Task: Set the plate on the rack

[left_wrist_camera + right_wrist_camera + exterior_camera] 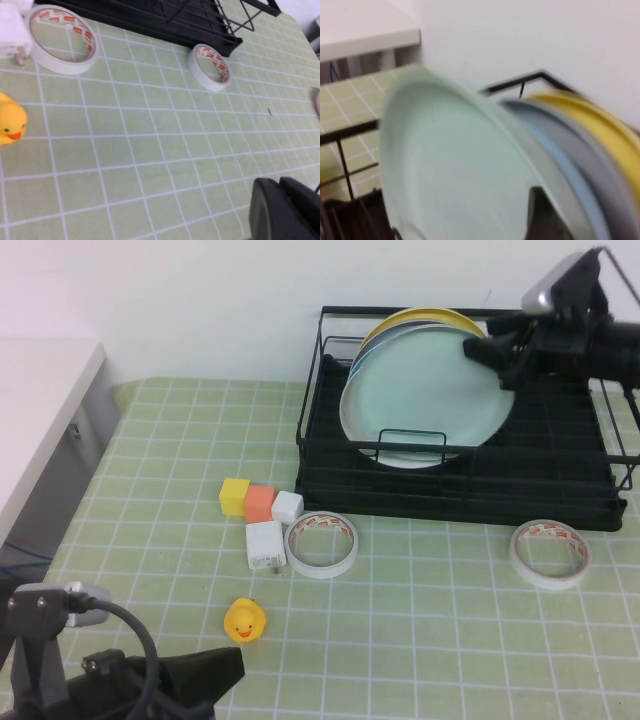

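Two arms share this table, and only the far one is at work. Nearest the camera, the left gripper [200, 675] is held well above the pale green checked tablecloth [420, 640]; whether it is open I cannot tell. Beyond it lie a small yellow rubber duck [244, 621], two white rolls of tape [322, 544], a white plug adapter [265, 544] and a cluster of small yellow, orange and white blocks [260, 502].

Farther back stands the large black wire dish rack [560, 490]. The large round pale mint-green plate [425, 395] sits upright on edge in it, in front of a grey-blue plate and a yellow plate [420, 316]. The right gripper [498, 355] is part open at its upper right rim.

The plate looks rigid, smooth, probably slippery and breakable; the rim seems the only sensible hold, and release should wait until the wires bear its weight.

A plain white wall [200, 300] closes the scene, with a white counter [40, 410] at the left.
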